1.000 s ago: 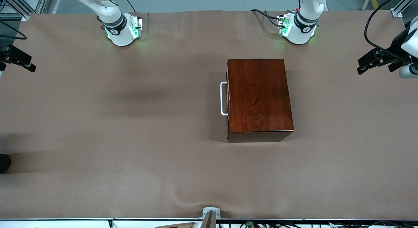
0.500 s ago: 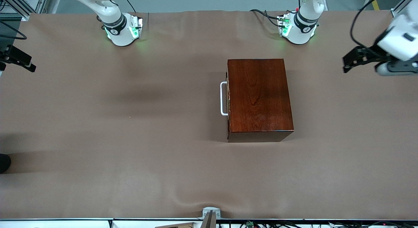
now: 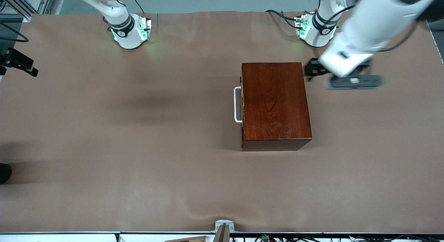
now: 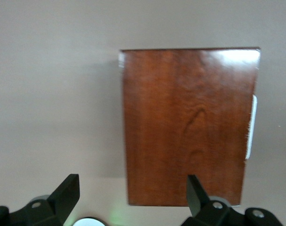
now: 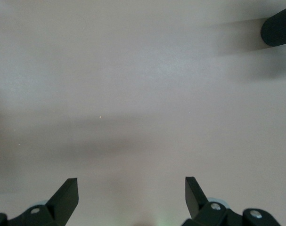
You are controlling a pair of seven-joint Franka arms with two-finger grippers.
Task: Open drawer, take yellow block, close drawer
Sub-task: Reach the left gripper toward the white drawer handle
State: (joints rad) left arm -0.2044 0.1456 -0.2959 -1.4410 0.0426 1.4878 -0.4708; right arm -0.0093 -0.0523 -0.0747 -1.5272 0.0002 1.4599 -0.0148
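Left claw (image 3: pixel 312 70) now beside one closed drawer (image 3: pixel 241 105).

You had a wide table (image 3: pixel 138 165) under a brown cloth that lay wrinkled along the edge nearest the front camera — a small grey clamp (image 3: pixel 224 225) sat at that edge's middle. Aluminium frame posts (image 3: pixel 24 6) stood at one upper corner, grey floor (image 3: pixel 215 1) showed above the table, and soft shadows crossed the cloth.
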